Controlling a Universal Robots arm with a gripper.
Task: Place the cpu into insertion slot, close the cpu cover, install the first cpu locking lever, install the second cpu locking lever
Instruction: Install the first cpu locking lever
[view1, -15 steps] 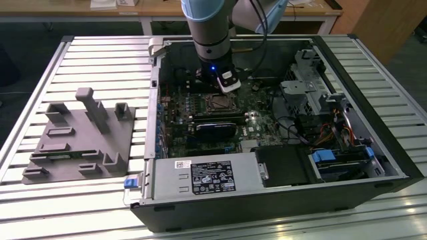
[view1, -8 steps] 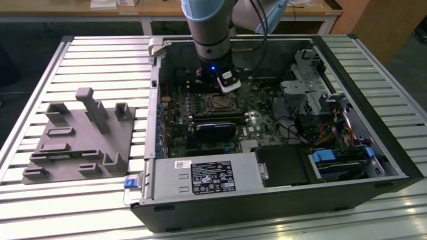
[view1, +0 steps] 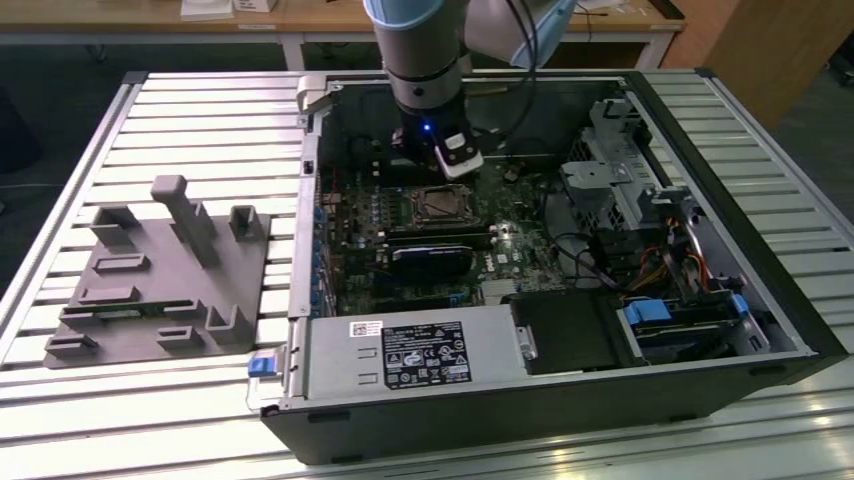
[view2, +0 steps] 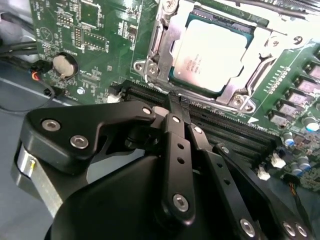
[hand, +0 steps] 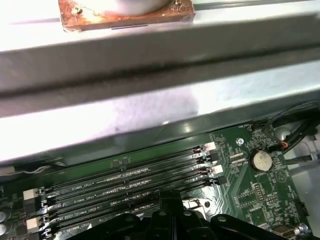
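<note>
cpu (view2: 212, 52) seated, cpu cover (view2: 166, 37) down over it. Gripper (view2: 175, 106) pinched closed on nothing, tips at the cover's edge. Closed tips make a narrow pusher, I'd judge.

Slatted metal tabletop (view1: 200, 110), carrying several items. Item one: grey moulded holder (view1: 160, 280) with upright posts and shallow recesses, lying toward the exterior view's left, just beside the case. Item two: black computer case (view1: 534, 420), lying open on its side. Inside the case: green motherboard (view1: 360, 215); power supply box (view1: 400, 355) with printed label, at the near wall; bundle of coloured cables (view1: 654, 265) and a drive bay with blue clips (view1: 661, 315), toward the exterior view's right. Parallel black memory slots (hand: 130, 182) and a round coin battery (hand: 260, 159) sit on the board in both wrist views.
</note>
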